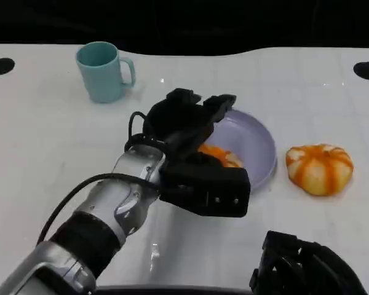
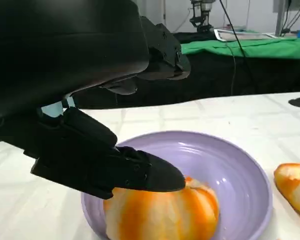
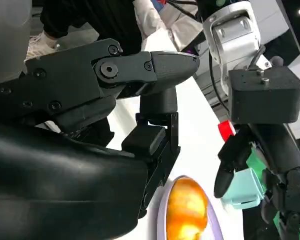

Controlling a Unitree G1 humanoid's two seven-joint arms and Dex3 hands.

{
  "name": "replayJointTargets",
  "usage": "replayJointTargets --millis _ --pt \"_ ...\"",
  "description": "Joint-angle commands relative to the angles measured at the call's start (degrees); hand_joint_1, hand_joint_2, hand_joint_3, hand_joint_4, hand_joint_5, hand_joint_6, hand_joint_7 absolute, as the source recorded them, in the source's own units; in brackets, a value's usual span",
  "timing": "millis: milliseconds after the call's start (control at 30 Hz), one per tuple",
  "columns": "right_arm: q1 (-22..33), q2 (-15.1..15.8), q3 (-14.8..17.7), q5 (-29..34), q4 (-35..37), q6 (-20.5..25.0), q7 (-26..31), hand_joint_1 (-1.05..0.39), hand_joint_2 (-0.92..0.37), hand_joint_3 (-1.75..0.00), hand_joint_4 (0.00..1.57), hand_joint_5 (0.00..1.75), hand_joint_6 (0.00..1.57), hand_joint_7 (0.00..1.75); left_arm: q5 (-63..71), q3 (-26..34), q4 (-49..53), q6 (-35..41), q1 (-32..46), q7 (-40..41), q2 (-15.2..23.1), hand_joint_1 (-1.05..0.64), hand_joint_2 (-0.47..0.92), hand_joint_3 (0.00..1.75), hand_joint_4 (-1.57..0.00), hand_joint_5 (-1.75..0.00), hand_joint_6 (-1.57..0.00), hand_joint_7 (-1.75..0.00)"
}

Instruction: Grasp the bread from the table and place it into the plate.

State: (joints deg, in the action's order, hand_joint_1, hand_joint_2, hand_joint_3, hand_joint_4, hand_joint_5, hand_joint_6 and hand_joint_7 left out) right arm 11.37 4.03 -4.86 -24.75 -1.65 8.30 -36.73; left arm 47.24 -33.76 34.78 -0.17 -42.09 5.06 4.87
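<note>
An orange-and-white striped bread point(image 1: 222, 155) point(image 2: 165, 215) lies inside the lilac plate point(image 1: 258, 138) point(image 2: 230, 165), at its near left side. My left hand point(image 1: 184, 123) point(image 2: 90, 100) hovers over that side of the plate. Its thumb is held above the bread, while the other fingers are raised and spread above the plate, apart from the bread. My right hand point(image 1: 307, 269) point(image 3: 115, 100) sits low at the table's near edge, right of the plate, with nothing in it. The right wrist view shows the bread point(image 3: 186, 207) beyond its fingers.
A second striped bread point(image 1: 320, 168) point(image 2: 295, 187) lies on the white table just right of the plate. A teal mug point(image 1: 103, 70) point(image 3: 242, 187) stands at the back left. Two black round marks sit near the far corners.
</note>
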Motion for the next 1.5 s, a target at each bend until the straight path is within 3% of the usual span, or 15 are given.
replayJointTargets --millis 33,400,533,700,833,1000,1100,1167,1333,1500 --pt "0.1 0.4 0.5 -0.4 -0.6 0.0 0.1 -0.69 -0.92 -0.27 0.87 1.55 0.8 1.29 -2.2 2.0 -4.5 -1.7 3.2 -0.6 2.8 -0.74 0.92 0.31 -0.09 -0.44 -0.2 -0.03" --pt "0.2 0.5 0.6 -0.7 -1.0 0.4 0.0 -0.69 -0.92 -0.27 0.86 1.56 0.79 1.3 -12.7 11.0 -14.3 -17.0 17.5 8.3 4.9 -0.51 0.92 0.15 -0.53 -0.73 -0.59 -0.17" --pt "0.2 0.6 0.6 -0.6 -1.0 0.5 0.1 -0.69 -0.92 -0.27 0.86 1.56 0.79 1.3 -15.1 13.2 -16.3 -21.6 21.4 10.5 4.3 -0.42 0.92 0.1 -0.54 -0.96 -0.67 -0.2" --pt "0.0 0.6 0.7 -0.8 -0.6 0.4 -0.3 -0.69 -0.92 -0.27 0.86 1.57 0.79 1.31 -17.1 15.6 -15.0 -32.4 25.2 16.0 4.3 -0.25 0.88 0.09 -0.69 -1.14 -0.81 -0.34" --pt "0.0 0.5 0.6 -0.8 -0.5 0.3 -0.5 -0.69 -0.92 -0.26 0.85 1.57 0.79 1.32 -18.5 17.6 -14.7 -37.7 28.1 17.1 4.3 -0.23 0.82 0.23 -0.73 -1.27 -0.76 -0.64" --pt "0.3 0.5 0.3 -0.3 -0.8 -0.1 -0.3 -0.69 -0.92 -0.26 0.85 1.57 0.78 1.32 -22.6 19.4 -14.0 -43.5 31.9 15.2 4.6 -0.2 0.65 0.62 -0.8 -1.3 -0.89 -0.62" --pt "0.5 0.5 0.2 -0.2 -1.1 -0.2 -0.2 -0.69 -0.92 -0.27 0.85 1.57 0.78 1.33 -29.5 19.6 -13.4 -46.0 34.7 11.2 3.5 -0.19 0.63 0.68 -0.81 -1.29 -0.91 -0.63" --pt "0.5 0.3 0.2 -0.5 -1.3 0.0 -0.3 -0.68 -0.92 -0.27 0.85 1.57 0.78 1.34 -35.6 19.4 -14.6 -45.2 37.3 6.8 2.8 -0.18 0.65 0.7 -0.81 -1.29 -0.93 -0.66" --pt "0.7 0.2 -0.1 -0.2 -1.7 -0.2 -0.2 -0.67 -0.92 -0.28 0.85 1.57 0.77 1.34 -47.6 19.5 -20.4 -39.6 43.8 -3.7 2.1 -0.17 0.64 0.85 -0.78 -1.48 -0.82 -1.01" --pt "0.8 0.2 -0.2 -0.1 -1.7 -0.5 -0.1 -0.68 -0.92 -0.29 0.85 1.57 0.77 1.35 -54.9 19.7 -26.9 -32.6 50.2 -10.0 0.6 -0.15 0.59 1.01 -0.73 -1.68 -0.75 -1.24"
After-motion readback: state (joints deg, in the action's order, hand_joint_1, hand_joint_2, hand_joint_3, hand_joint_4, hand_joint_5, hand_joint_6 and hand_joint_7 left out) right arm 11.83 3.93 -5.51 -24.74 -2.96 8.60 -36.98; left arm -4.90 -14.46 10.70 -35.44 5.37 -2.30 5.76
